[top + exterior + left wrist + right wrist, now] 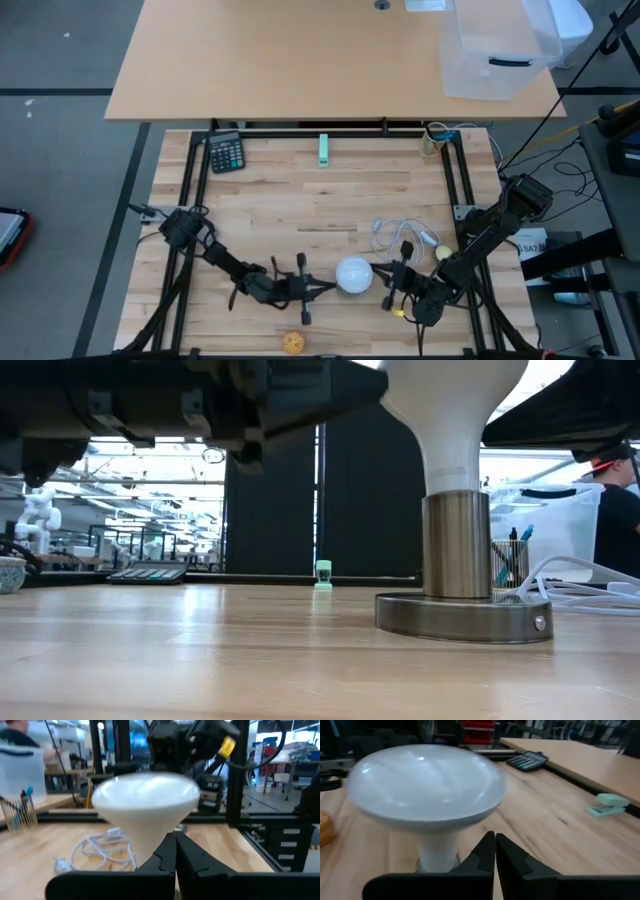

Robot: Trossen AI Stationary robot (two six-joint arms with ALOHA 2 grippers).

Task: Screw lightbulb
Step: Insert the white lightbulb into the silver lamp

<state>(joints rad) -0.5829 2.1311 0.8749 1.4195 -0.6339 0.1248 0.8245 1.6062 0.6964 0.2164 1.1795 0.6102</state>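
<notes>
The white lightbulb [353, 275] stands upright near the table's front edge. Its narrow end is in a metal socket [456, 545] on a round metal base [463, 615]. My left gripper [330, 286] is shut and comes level from the table's left; its tips are at the bulb's tapering side [145, 835]. My right gripper [384, 280] is shut too. It comes from the table's right and points slightly down, with its tips [495, 839] just under the globe's rim, beside the neck [440, 852]. My left gripper lays its shut fingertips [167, 851] against the bulb's tapering side below the globe, coming level from the table's left. The bulb stays upright in its socket. My right gripper has its shut tips close beside the bulb's cone; I cannot tell whether they touch it.
A white cable [395, 235] lies behind the bulb. A calculator [226, 152] and a green stapler [324, 150] are at the far edge, a pen cup [435, 135] at the far right. A yellowish ball [292, 343] lies at the front edge. A person [615, 500] is beyond the table.
</notes>
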